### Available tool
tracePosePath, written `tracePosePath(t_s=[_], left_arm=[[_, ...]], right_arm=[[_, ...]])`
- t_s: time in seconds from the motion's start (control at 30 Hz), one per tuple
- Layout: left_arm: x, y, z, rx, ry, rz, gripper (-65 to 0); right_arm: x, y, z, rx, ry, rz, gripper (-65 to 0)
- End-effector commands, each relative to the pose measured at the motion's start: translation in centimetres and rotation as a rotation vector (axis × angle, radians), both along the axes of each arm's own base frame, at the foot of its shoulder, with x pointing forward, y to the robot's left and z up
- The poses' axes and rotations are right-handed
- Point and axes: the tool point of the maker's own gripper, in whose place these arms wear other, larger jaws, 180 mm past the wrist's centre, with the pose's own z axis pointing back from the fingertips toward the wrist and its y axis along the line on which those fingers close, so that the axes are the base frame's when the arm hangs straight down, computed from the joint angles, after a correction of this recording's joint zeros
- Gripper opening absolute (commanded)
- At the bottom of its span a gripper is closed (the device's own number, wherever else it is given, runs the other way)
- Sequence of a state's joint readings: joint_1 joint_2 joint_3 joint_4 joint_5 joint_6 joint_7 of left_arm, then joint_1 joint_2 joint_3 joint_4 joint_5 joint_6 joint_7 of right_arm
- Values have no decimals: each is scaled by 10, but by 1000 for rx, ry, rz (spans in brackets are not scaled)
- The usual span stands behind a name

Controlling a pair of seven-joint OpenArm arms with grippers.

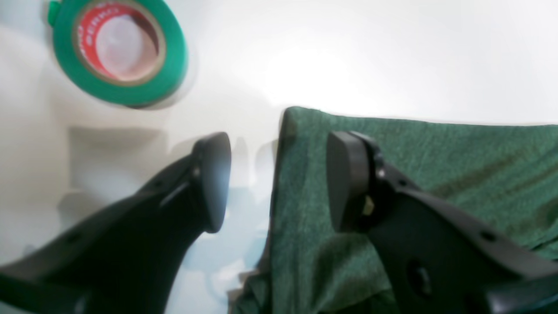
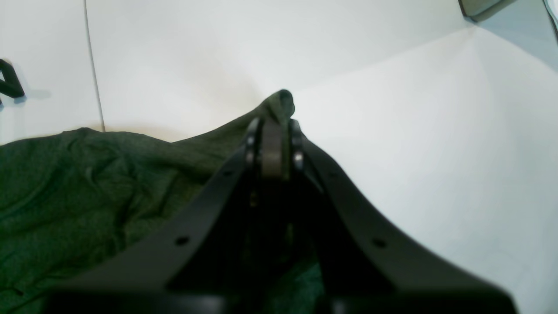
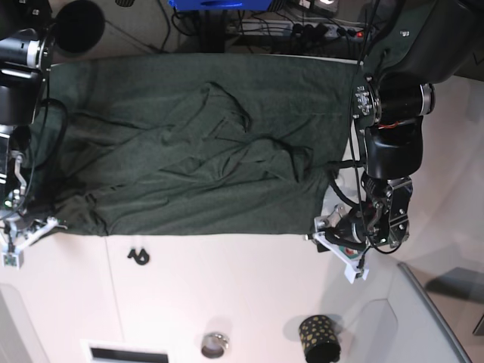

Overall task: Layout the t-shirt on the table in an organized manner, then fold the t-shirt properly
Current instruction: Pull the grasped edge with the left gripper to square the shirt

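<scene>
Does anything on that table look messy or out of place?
Yes. The t-shirt is spread out, but creased ridges bunch across its middle. A green tape roll also lies loose on the white table beside its corner.

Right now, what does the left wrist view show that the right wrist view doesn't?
Only the left wrist view shows a roll of green tape lying flat, and the left gripper with its jaws apart, straddling an edge of the t-shirt without holding it. Only the right wrist view shows the right gripper shut on a pinch of the cloth, a thin dark seam line, and a small black object at the left border. Both show the green shirt on the white table.
</scene>
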State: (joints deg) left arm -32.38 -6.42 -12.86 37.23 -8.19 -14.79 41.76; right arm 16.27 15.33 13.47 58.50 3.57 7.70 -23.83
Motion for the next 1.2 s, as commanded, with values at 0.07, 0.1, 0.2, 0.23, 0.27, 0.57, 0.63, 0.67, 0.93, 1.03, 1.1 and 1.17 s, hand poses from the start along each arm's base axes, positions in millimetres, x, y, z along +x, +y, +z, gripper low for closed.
tracePosePath(t_s=[0.07,0.1,0.2,0.23,0.27,0.57,0.63,0.67,0.93,1.03,1.1,1.17], left_arm=[[18,7,13,-2,-36,18,-304],[18,7,10,-8,-35,24,-304],[17,5,-1,-27,-36,44,-304],[17,4,-4,-32,-35,47,-304],[16,4,-5,-33,-38,50,-304],[23,-1,0,-38,-54,46,-311],[21,-2,-1,-34,-50,39,-314],[20,-3,-2,-23,-45,23,-316],[18,-6,-8,12,-74,-13,-533],[15,-4,-15,8,-92,5,-650],[12,-3,-21,3,-97,18,-650],[13,-3,-22,1,-112,26,-650]], right_arm=[[15,-10,25,-30,-69,-5,-650],[15,-10,25,-30,-69,-5,-650],[15,-10,24,-28,-69,-4,-650],[15,-10,24,-28,-69,-4,-650],[15,-10,24,-28,-69,-4,-650],[15,-10,24,-28,-69,-4,-650],[15,-10,24,-28,-69,-4,-650],[15,-10,24,-28,-69,-4,-650],[16,-10,25,-28,-71,-4,-650],[16,-10,25,-29,-72,-4,-650],[16,-10,25,-29,-72,-4,-650],[16,-10,25,-29,-72,-4,-650]])
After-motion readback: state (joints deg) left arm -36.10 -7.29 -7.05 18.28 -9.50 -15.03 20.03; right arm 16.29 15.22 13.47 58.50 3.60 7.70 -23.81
